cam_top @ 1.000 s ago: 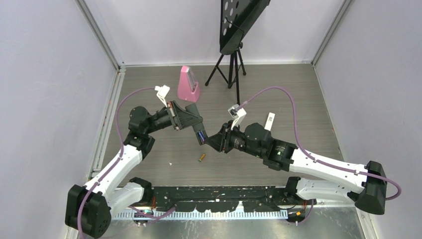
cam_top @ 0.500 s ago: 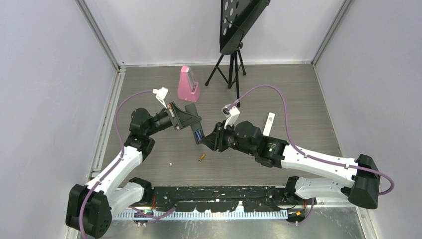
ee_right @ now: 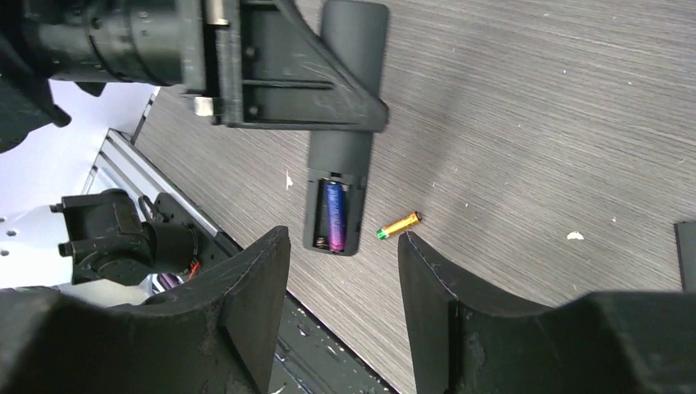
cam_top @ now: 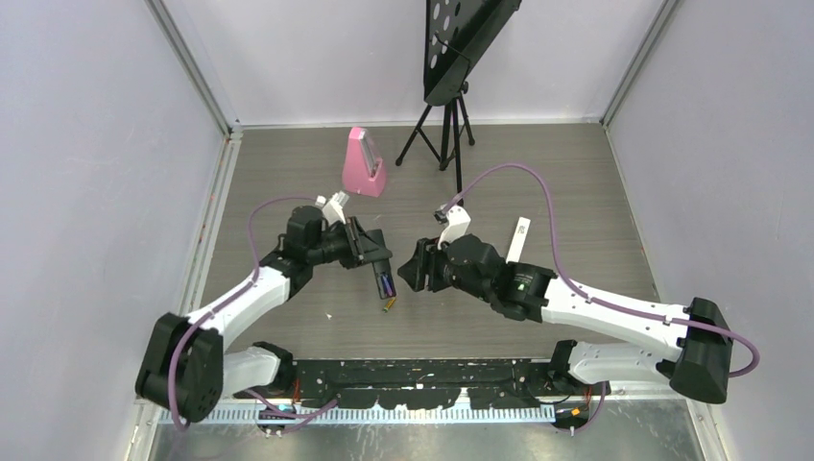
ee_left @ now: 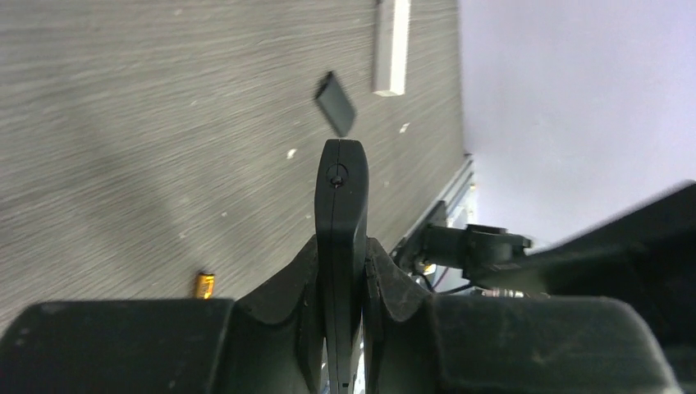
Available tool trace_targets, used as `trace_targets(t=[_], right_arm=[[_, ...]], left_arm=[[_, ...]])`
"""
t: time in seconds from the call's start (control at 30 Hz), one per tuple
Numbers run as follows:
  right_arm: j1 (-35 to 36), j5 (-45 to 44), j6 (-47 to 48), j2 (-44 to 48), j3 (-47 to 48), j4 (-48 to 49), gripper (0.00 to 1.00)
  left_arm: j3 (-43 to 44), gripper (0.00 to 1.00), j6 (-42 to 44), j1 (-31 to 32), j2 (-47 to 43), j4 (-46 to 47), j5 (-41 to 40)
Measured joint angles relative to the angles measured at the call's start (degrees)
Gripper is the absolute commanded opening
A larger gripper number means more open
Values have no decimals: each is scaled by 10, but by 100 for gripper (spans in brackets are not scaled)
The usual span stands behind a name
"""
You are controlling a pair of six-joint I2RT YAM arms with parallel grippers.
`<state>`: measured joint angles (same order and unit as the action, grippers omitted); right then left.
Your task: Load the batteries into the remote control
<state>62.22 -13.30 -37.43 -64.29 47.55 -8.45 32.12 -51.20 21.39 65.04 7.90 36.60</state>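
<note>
Remote control (ee_right: 338,156) is clamped edge-on between the fingers of my left pincer (ee_left: 341,250), and its open bay shows a purple battery (ee_right: 331,215) seated inside. A gold battery (ee_right: 399,224) lies on the desk (cam_top: 538,182) just beside the remote's end. My right pincer (ee_right: 341,240) hangs near, its fingers spread apart and holding nothing.

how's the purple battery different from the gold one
The purple battery sits in the open compartment of the remote control held by the left gripper; the gold battery lies loose on the table. The purple battery runs along the remote; the gold battery lies slanted to it. Both are slim cylinders of similar size.
</note>
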Motion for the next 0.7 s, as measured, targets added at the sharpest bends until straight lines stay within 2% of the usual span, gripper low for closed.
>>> trace_targets(t=[0.13,0.23,0.3,0.5,0.7], right_arm=[[0,12,11,-26,0,1,55],[0,16,16,-71,0,-8,44],[0,16,19,-99,0,-16,41],[0,-12,3,-126,-19,-30,40],[-11,-72,-67,-102,-74,-50,42]], left_arm=[[14,0,7,36,67,-23,-50],[44,0,9,74,122,-46,-93],[79,0,11,98,158,-74,-127],[199,0,13,163,252,-166,-244],[351,0,22,248,383,-307,-387]])
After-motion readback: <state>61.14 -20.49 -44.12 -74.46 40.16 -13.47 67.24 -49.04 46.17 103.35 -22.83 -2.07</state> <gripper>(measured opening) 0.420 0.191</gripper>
